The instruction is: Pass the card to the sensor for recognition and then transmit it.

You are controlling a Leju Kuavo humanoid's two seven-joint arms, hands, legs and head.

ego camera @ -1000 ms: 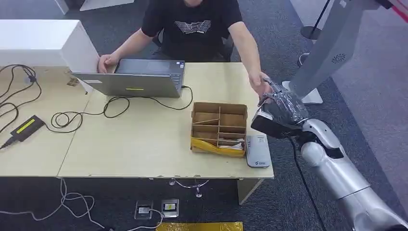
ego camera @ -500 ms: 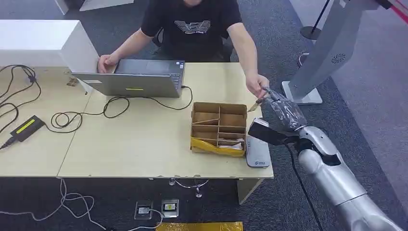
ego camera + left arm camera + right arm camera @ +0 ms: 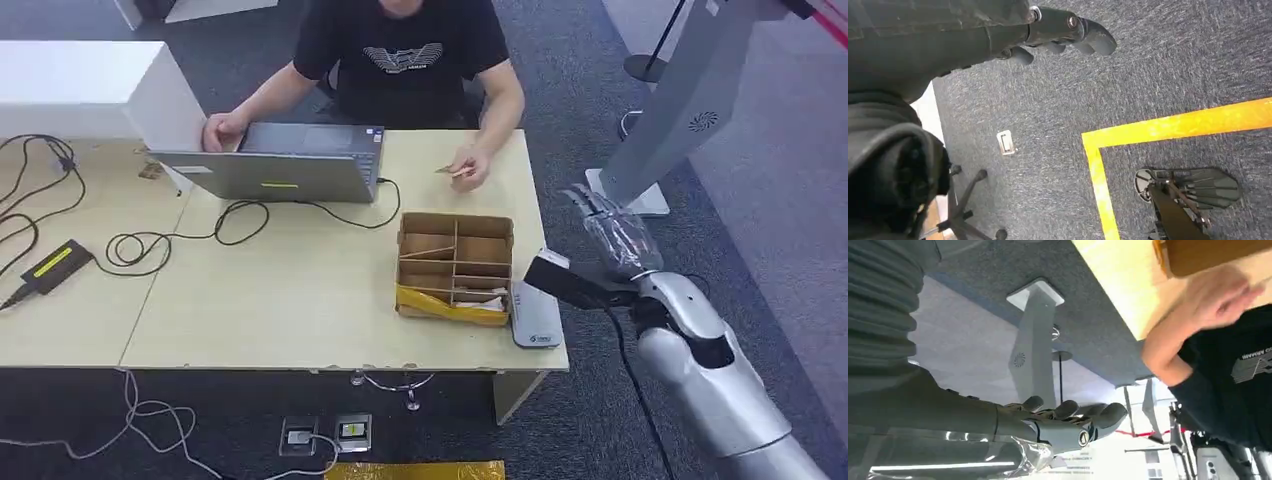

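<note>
Handed the card point(image 3: 446, 170) off to the person's hand point(image 3: 467, 166), now back over the desk's point(image 3: 300, 290) far edge; left right hand point(image 3: 607, 225) empty, fingers loosely extended beyond the right edge. Transfer apparently done.

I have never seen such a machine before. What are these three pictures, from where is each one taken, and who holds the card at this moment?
The machine is a humanoid robot with two silver arms, each ending in a many-fingered hand. The wide picture comes from a camera high on its body, looking down at a wooden table. The other two come from cameras at its wrists, so they look turned.

On the table lie a laptop, black cables, a divided cardboard box and, beside the box near the table's edge, a flat grey card sensor.

The right hand is raised beside the table with its fingers apart and nothing in it. The seated person's hand holds the small card above the table. The left hand hangs over grey carpet with a yellow line and holds nothing.
</note>
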